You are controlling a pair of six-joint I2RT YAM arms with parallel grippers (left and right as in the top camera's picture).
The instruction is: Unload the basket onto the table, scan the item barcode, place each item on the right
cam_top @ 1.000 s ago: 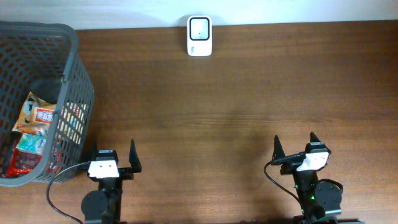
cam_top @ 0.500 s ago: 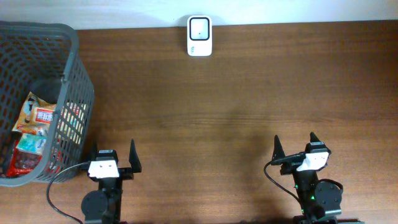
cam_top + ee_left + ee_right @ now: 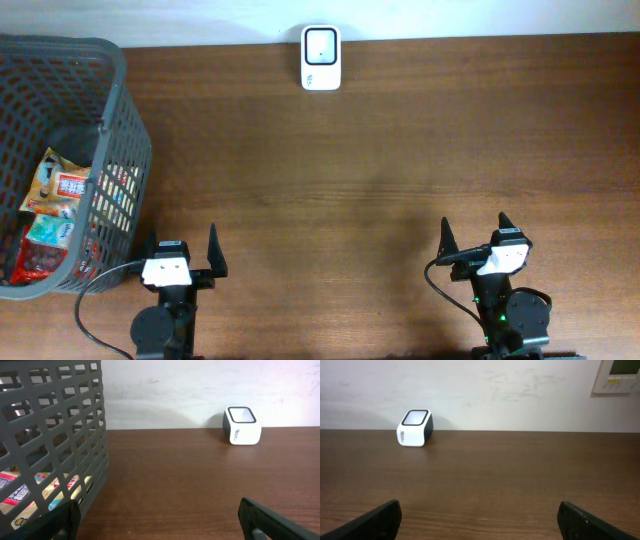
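Just ahead and to the left of the left gripper [image 3: 182, 240] stands a dark grey mesh basket [image 3: 122, 120], its near corner close beside that gripper's left finger. Inside it, in the part nearest the gripper, lie several colourful snack packets [image 3: 58, 195]; no barcode can be made out on them. Both fingers of the left gripper are spread wide with nothing between them, low over the brown wooden table [image 3: 400, 150]. Far ahead of it and somewhat to its right, at the table's back edge against the pale wall, sits the white barcode scanner [image 3: 321, 58] with its framed window facing up. The right gripper [image 3: 474, 226] is likewise released, its fingers wide apart and empty, well apart from the basket; the scanner lies far ahead of it and to its left. High on the wall ahead and to the right of the right gripper, a pale control panel [image 3: 619, 375] shows partly at the frame's edge.
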